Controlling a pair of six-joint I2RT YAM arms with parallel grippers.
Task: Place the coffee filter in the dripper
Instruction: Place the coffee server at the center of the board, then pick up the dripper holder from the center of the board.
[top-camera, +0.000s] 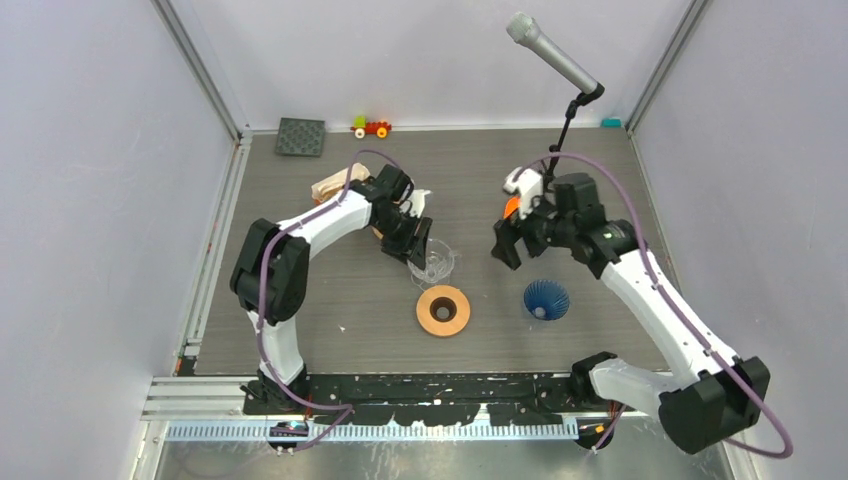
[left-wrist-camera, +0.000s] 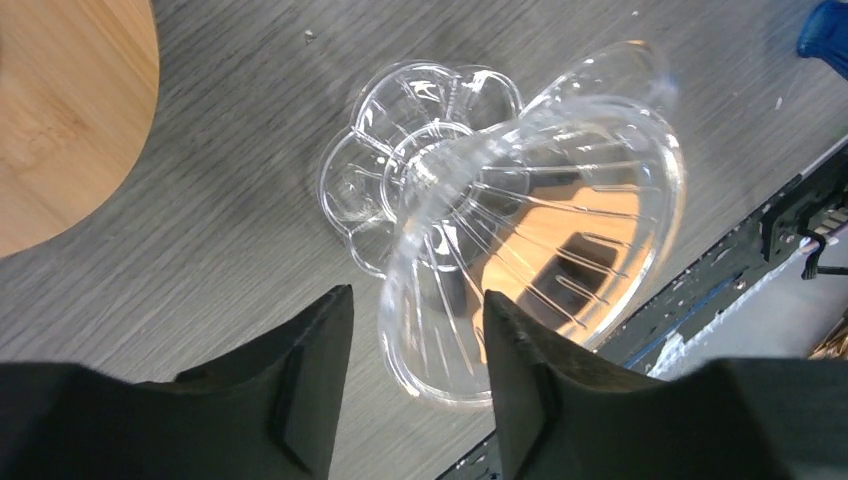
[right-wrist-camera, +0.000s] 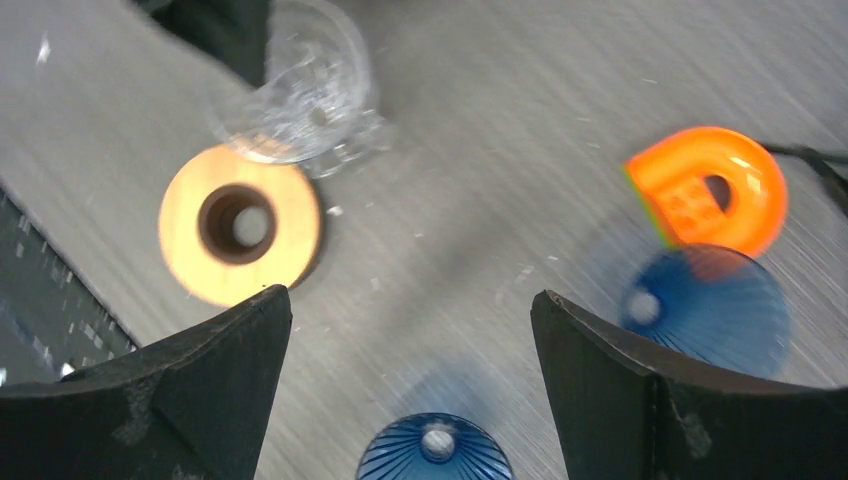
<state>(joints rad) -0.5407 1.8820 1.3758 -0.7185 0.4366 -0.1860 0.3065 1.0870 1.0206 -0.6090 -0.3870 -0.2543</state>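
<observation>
Between the spread fingers of the left gripper sits the near rim of a clear, ribbed plastic dripper. The dripper stands upright, its scalloped foot on the table and its wide mouth facing up. One black finger stands outside the cone's wall and the other over its inside. The gap between them is far wider than the thin wall, so the jaws straddle the rim rather than pinch it.

Behind this gripper's wrist, partly hidden by the arm, lies the tan paper coffee filter, well apart from the dripper. Just ahead of the gripper and toward the arm bases rests a round wooden ring with a hole through its centre.

The right gripper hangs above the grey table with its jaws wide apart and nothing between them. Beneath it and slightly nearer the bases stands a blue ribbed cone. An orange arch-shaped block lies just behind it.
</observation>
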